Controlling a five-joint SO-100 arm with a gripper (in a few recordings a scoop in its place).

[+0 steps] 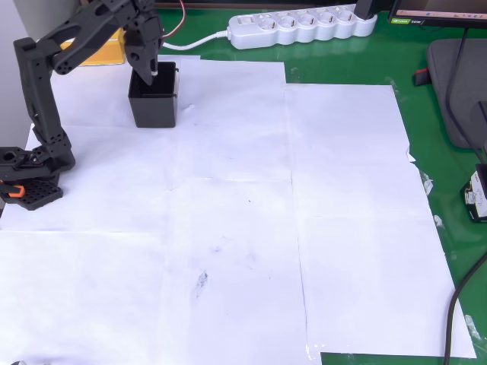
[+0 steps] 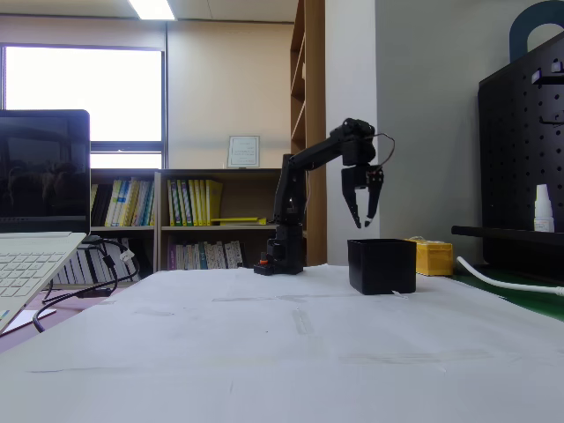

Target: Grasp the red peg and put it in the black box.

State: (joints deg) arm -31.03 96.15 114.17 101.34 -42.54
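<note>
Where gripper (image 2: pixel 363 220) hangs, open: black box (image 2: pixel 381 265) (interior unseen).

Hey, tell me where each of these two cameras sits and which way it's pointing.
Overhead view: above the table, looking down on white paper; arm at upper left, gripper over the black box.
Fixed view: at table height, looking level across it toward bookshelves; whole arm side-on, jaws parted.
Shared: arm, black box, yellow box.
</note>
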